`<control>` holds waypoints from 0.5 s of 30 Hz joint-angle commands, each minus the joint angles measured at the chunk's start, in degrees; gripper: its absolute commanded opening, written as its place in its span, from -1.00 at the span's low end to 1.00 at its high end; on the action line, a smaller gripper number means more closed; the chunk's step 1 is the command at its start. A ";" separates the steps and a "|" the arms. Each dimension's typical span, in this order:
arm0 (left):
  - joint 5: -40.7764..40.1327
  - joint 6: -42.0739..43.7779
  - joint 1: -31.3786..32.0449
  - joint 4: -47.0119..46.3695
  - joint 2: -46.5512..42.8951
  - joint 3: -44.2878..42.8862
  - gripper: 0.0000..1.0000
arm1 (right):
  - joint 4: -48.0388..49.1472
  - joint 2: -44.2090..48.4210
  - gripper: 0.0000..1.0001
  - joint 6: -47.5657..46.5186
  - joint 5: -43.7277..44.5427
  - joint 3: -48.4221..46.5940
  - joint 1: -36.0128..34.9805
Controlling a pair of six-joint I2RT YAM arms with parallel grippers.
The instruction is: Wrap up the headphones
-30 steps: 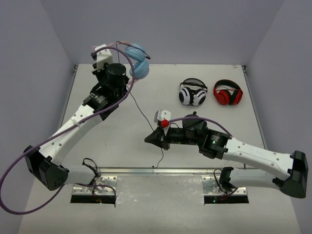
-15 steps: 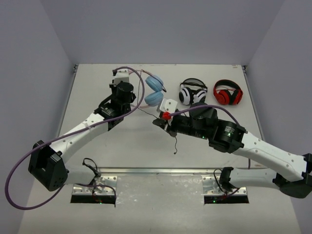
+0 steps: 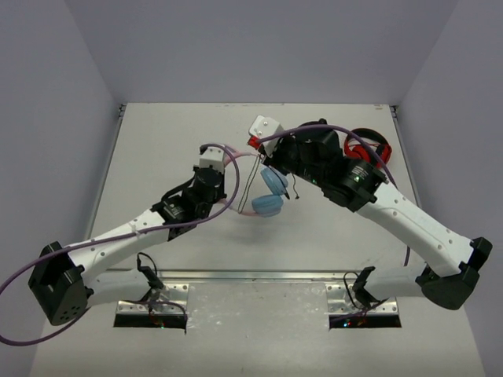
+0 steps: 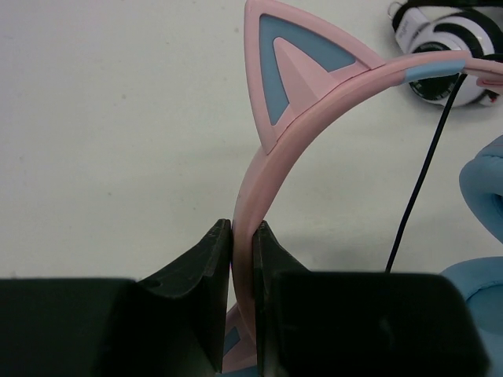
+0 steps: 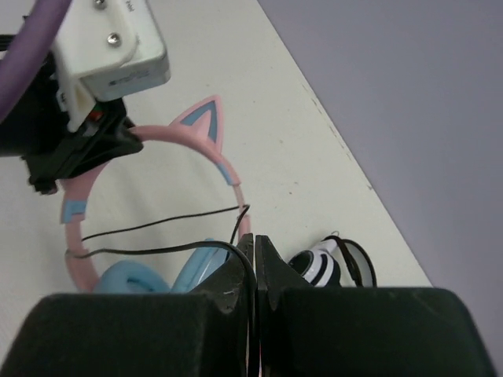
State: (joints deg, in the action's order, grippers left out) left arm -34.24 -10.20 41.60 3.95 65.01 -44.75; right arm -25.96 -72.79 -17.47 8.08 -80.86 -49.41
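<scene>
1. The left arm (image 3: 126,232) reached from the near-left corner toward the middle of the counter (image 3: 157,141).
2. The left fingers (image 4: 206,275) were closed tight on the pink headband (image 4: 259,181). They pinched it edge-on a little below one cat ear (image 4: 295,71), which was pink with a blue centre.
3. The headphones (image 3: 267,195) were held over the middle of the counter, between the two arms. The headband was on the left arm's side. The two light-blue earcups (image 3: 273,182) were just to its right, one nearer and one farther. Whether the earcups touched the counter could not be told.
4. The thin black cable (image 4: 423,174) ran across the gap inside the headband's arc. In the right wrist view it showed as two strands leading to the right arm's tip.
5. The right fingers (image 5: 232,287) were shut on that cable, which passed between their tips just above the earcups. The right arm (image 3: 393,212) came in from the near-right corner.
6. The white-and-black headphones (image 4: 448,55) lay on the counter beyond the held pair, hidden under the right arm in the top view.
7. The red-and-black headphones (image 3: 376,144) lay farthest right, partly covered by the same arm.
</scene>
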 commanded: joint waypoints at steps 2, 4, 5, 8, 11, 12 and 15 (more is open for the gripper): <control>2.67 -5.88 4.62 -0.09 -3.22 0.54 -0.99 | 2.84 -1.91 -0.97 -9.41 6.60 -3.87 0.80; 2.51 -8.43 5.50 1.06 -4.89 2.72 -0.99 | 3.54 -2.61 -0.97 -10.30 6.78 -3.78 2.91; 2.95 -8.87 5.59 0.98 -6.03 3.61 -0.99 | 3.80 -3.14 -0.97 -10.30 6.60 -3.60 3.70; 5.31 -9.40 5.94 1.76 -10.77 5.03 -0.99 | 5.29 -3.84 -0.96 -9.77 5.29 -2.99 6.51; 8.74 -9.58 7.08 3.17 -12.63 4.41 -0.99 | 6.27 -4.90 -0.93 -10.03 4.15 -3.51 7.92; 9.36 -10.36 7.43 5.35 -13.41 3.19 -0.99 | 6.35 -5.68 -0.93 -9.51 3.62 -3.86 8.88; 11.65 -10.63 8.40 8.18 -15.17 2.04 -0.99 | 6.44 -7.09 -0.93 -7.58 0.46 -4.83 11.16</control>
State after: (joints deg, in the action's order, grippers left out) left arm -27.11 -18.50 48.71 11.49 52.23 -39.42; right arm -24.88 -79.35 -25.52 10.17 -82.30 -40.38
